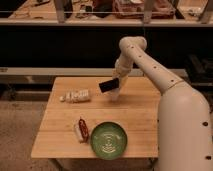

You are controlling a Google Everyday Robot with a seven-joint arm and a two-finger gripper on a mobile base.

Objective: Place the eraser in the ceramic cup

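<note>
My white arm [150, 70] reaches in from the right and bends down over the far middle of the wooden table [135, 120]. Near the front edge, just right of centre, lies the round green plate [108, 140]. A pale bottle-like object [76, 95] lies on its side toward the far left corner. Left of the plate, close beside its rim, rests the red-and-white object [81, 129]. My gripper [118, 81] hangs above the far middle of the table, clamped on the eraser [109, 85], a flat black slab held tilted in the air. I cannot make out the ceramic cup.
</note>
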